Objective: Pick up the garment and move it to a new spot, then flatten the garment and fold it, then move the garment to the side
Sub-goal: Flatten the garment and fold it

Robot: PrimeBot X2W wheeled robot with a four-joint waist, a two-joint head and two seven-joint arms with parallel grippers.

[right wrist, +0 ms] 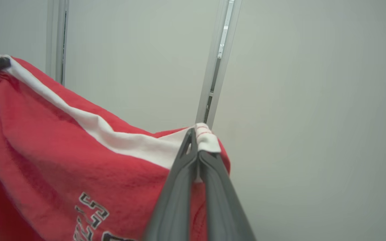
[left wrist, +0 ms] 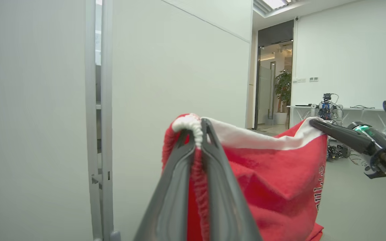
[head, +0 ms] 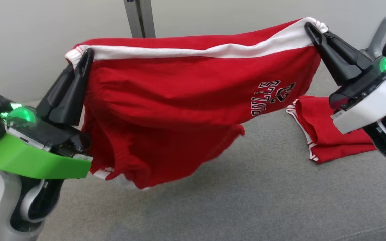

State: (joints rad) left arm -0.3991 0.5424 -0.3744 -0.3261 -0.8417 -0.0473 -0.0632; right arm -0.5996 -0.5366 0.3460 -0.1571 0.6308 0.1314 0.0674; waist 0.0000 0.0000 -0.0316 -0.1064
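- The left fingers are closed tight on the bunched, elasticated corner of the garment. The right fingers are pressed together on the opposite corner, with only a small tab of white trim poking past their tips.
- That right-hand hold looks the riskier one. So little cloth is pinched there that a sharp pull sideways could tug the corner free, leaving the garment swinging from one side.
- The garment hangs in the air to the left of the folded red garment and higher than it. The right fingers are almost directly above that folded piece.
- If the held garment is lowered too near the folded red garment, it could land across it or drag it out of shape. A spot well to the left of it seems safer.
- The bottom edge droops in uneven folds nearest the left fingers. Set down like this, it would likely double under itself and need extra smoothing.
- The garment is bright red, soft and slightly fuzzy, with a white band running along the top between the two grips.
- Black-and-white lettering sits on the end nearest the folded red garment, reading sideways in the head view.
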